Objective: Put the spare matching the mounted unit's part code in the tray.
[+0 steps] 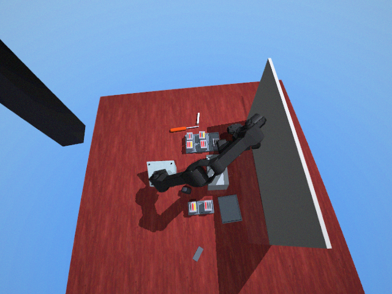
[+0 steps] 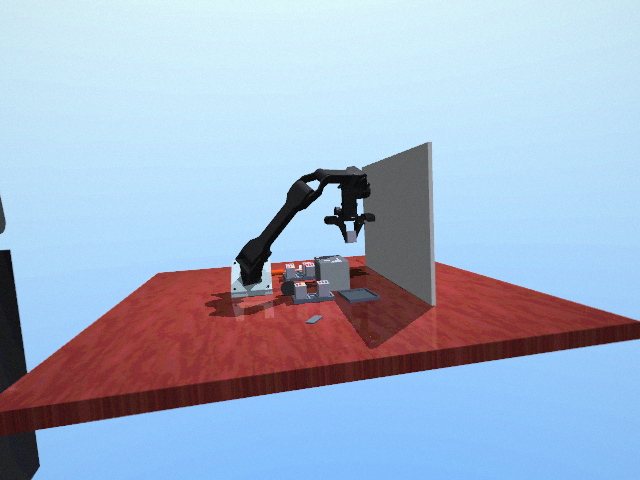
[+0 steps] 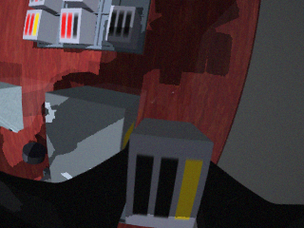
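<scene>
My gripper (image 2: pixel 351 235) (image 3: pixel 163 151) is shut on a grey spare block (image 2: pixel 351 237) (image 3: pixel 168 147) with two black stripes and one yellow. It holds the block in the air, near the large grey box. The large grey box (image 1: pixel 218 184) (image 2: pixel 333 274) (image 3: pixel 85 119), apparently the mounted unit, stands beneath the arm. In the wrist view a sliver of yellow (image 3: pixel 128 135) shows on its side facing the panel; the rest of that code is hidden. The flat grey tray (image 1: pixel 229 209) (image 2: pixel 358 295) is empty, beside the small rack.
A tall grey panel (image 1: pixel 285 158) (image 2: pixel 400 222) (image 3: pixel 280 95) stands at the right. A large rack (image 1: pixel 198 150) holds several striped blocks; a small rack (image 1: pixel 201 212) holds two. An orange screwdriver (image 1: pixel 177 129), a white piece (image 1: pixel 198 117), a dark knob (image 1: pixel 186 190) and a grey plate (image 1: pixel 198 253) lie about.
</scene>
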Tool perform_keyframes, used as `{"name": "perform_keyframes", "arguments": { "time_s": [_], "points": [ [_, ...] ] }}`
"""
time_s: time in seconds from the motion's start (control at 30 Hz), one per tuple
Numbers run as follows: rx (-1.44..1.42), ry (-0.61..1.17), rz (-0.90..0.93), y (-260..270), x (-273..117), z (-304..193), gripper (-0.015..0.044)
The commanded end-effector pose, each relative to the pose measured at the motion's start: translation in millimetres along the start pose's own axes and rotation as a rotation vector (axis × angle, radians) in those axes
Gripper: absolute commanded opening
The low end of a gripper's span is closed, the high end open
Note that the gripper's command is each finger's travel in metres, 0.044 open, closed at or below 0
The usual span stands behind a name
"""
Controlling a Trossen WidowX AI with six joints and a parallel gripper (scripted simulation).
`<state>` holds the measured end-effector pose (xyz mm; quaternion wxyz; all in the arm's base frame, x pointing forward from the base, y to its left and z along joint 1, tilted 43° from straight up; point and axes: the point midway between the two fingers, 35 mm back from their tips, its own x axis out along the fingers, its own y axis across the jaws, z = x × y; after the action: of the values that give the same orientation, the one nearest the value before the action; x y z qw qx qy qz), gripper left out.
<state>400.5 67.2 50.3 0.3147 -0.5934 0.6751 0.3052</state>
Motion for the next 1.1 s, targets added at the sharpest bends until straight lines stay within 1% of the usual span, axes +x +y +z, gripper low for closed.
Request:
{"name": "perform_keyframes", "arguments": {
  "time_s": [0.0,0.43,0.67,0.97,1.07],
  "points": [
    [-0.001,-0.003,-0.004,-1,-2,-27,0.0000],
    [0.008,0.018,-0.010,12,-2,-124,0.0000],
    [0.022,0.032,-0.011,27,-1,-164,0.0000],
    [0.006,0.072,0.006,57,2,-231,0.0000],
    [0.004,0.079,0.010,63,3,-242,0.0000]
  ]
}}
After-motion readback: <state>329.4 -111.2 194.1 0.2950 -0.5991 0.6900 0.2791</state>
